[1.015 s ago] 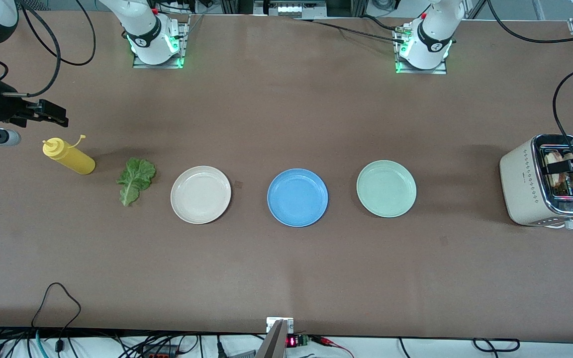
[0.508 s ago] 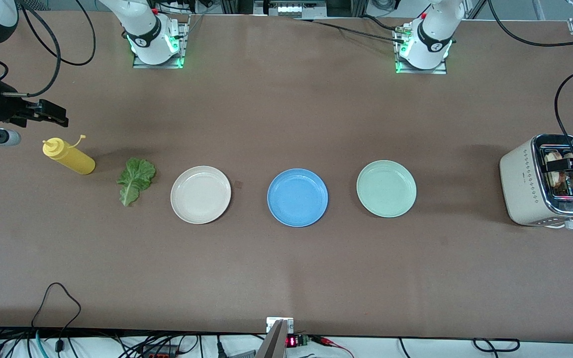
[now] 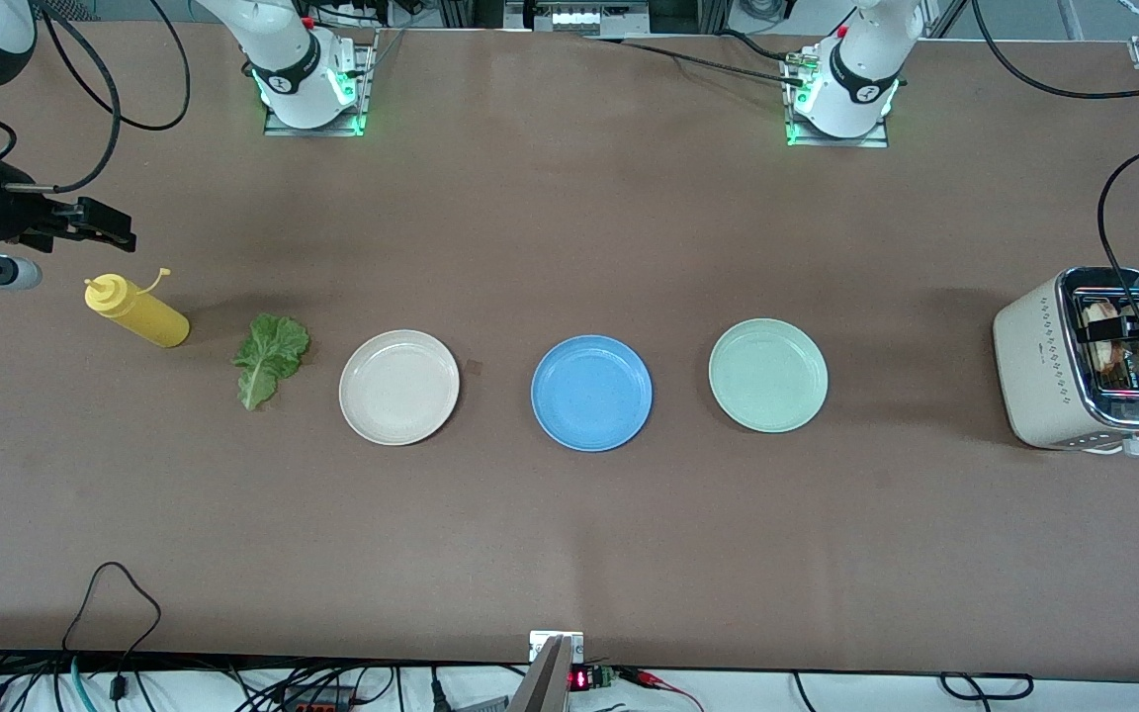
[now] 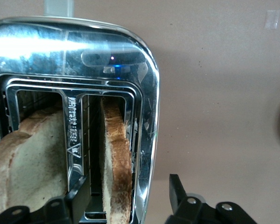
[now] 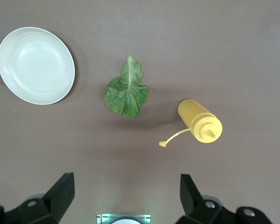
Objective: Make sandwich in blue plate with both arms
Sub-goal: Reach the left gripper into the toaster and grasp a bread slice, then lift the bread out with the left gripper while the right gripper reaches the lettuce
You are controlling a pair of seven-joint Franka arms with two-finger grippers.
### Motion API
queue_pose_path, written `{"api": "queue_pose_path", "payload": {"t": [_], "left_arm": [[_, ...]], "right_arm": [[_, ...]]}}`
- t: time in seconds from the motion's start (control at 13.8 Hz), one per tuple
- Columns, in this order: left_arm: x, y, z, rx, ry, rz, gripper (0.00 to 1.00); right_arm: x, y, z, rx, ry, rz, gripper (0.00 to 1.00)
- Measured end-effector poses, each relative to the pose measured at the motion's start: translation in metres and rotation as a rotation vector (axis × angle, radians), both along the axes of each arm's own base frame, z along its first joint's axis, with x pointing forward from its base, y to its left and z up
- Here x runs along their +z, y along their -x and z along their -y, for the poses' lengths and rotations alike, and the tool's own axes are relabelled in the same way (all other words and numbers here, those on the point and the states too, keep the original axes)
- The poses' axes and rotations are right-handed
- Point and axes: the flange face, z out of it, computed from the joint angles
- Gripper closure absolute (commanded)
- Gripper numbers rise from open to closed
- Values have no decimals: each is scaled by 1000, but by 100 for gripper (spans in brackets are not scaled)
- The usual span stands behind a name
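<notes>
Brown matting covers the whole table, and along its middle sit three plates in a row: cream plate [image 3: 398, 387], blue plate [image 3: 591, 393] and pale green plate [image 3: 767, 375] — all three bare. No sandwich exists yet; I judge the step in hand is fetching the first bread slice. My left gripper [image 4: 130, 198] hangs over the toaster [image 3: 1044, 361] at the left arm's end of the table, fingers spread wide, one finger [image 4: 79, 198] dipping into a slot and the other outside the chrome wall, so they straddle the toasted slice [image 4: 116, 163]. A second slice [image 4: 30, 158] fills the other slot. Next I should close on the slice and lift it straight toward twelve o'clock. My right gripper [image 5: 126, 193] waits, open wide and holding nothing, over the table near the lettuce leaf [image 3: 270, 356] and the mustard bottle [image 3: 134, 311].
</notes>
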Motion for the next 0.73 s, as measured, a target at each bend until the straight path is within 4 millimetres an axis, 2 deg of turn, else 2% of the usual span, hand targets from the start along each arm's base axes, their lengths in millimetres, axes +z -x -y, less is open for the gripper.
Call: {"api": "queue_pose_path", "payload": {"t": [0.29, 0.44, 0.73], "left_arm": [[-1, 1, -3, 5, 1, -2, 48], [-1, 2, -3, 4, 1, -2, 60], [-1, 2, -4, -22, 8, 0, 77]], "right_arm": [[0, 0, 1, -2, 0, -3, 0], [-1, 0, 5, -10, 0, -6, 0], [-15, -4, 12, -22, 1, -33, 0]]}}
